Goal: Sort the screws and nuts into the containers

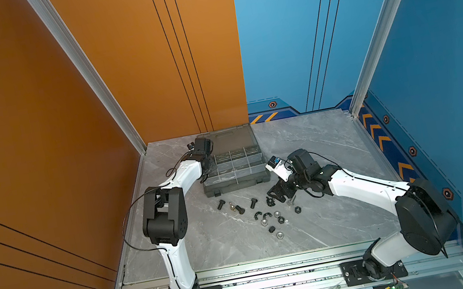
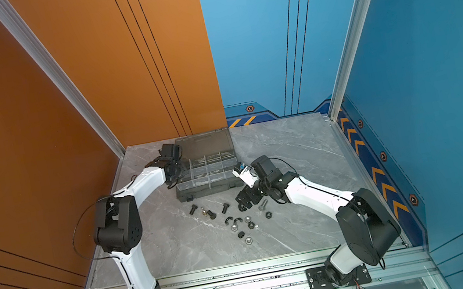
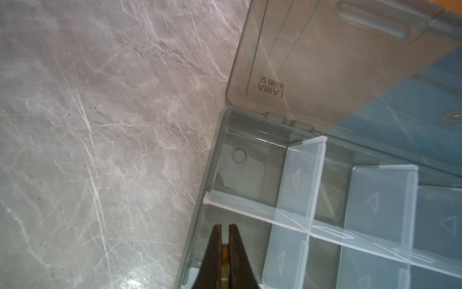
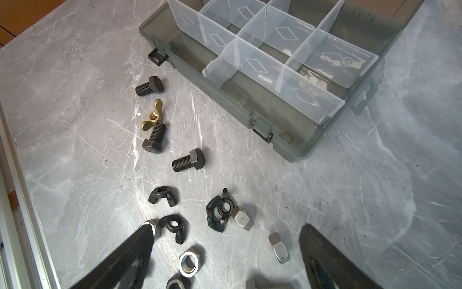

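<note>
- Screws [image 1: 221,205] and nuts [image 1: 272,219] are seen in both top views lying loose on the table [image 1: 320,142], just in front of the open case [image 1: 237,184]. At this range nothing can be made out in its compartments.
- At the case's left edge the left gripper [image 1: 207,172] is found, and the right gripper [image 1: 274,196] low over the nuts. Neither's jaws can be read here.
- In the left wrist view the left gripper [image 3: 225,226] is clenched above an edge compartment [image 3: 240,245]. A brass piece [image 3: 225,260] is pinched deep between the jaws. It is judged a wing nut, though most of it is hidden.
- In the right wrist view the right gripper [image 4: 227,237] is spread wide and holds nothing. Black wing nuts [image 4: 163,196] and silver nuts [image 4: 188,261] lie below it, and three black screws [image 4: 188,161] nearer the case.
- All parts are judged rigid, hard, light and smooth, so slipping and rolling are to be expected. Screws are best taken across the shank or head flats, hex nuts across two flats, and wing nuts by a wing.
- A silver bolt [image 4: 272,285] is cut off by the frame edge, and one silver nut is half hidden behind a finger [image 4: 147,237]. Pale scraps in the far compartments cannot be identified.
</note>
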